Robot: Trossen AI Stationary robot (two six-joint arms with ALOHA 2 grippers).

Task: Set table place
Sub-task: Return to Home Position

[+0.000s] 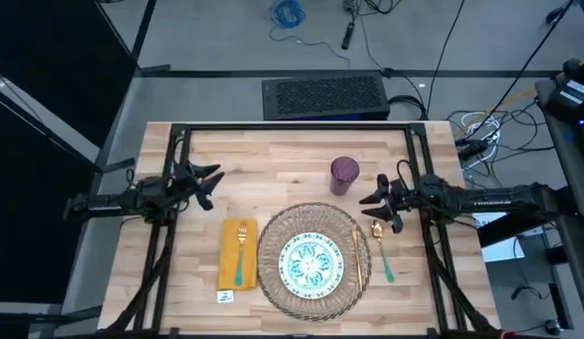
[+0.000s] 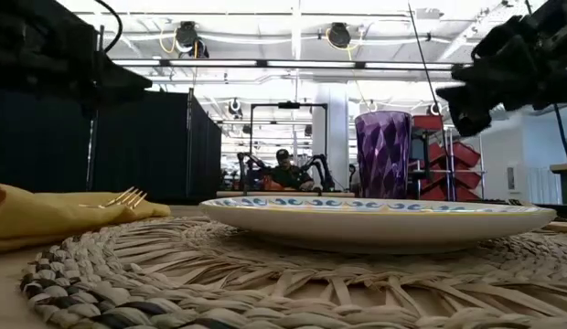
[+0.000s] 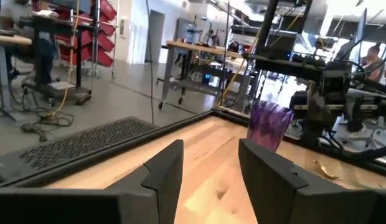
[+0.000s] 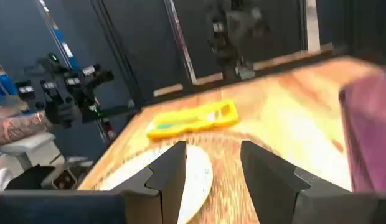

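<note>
On the light wood plank table (image 1: 273,160), we are seeing the round woven straw mat (image 1: 269,268) carrying the small blue-green patterned plate (image 1: 311,262), the purple cup (image 1: 344,175) standing just beside the mat; the left gripper (image 1: 215,186) and right gripper (image 1: 369,207) are hovering, fingers spread, empty.

Black vented box (image 1: 323,96) on floor, far side. Blue cable coil (image 1: 287,13) farther back. Person (image 2: 283,170) in room behind.

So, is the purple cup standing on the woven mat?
No, the purple cup stands on the bare table, beside the woven mat's far edge.
</note>
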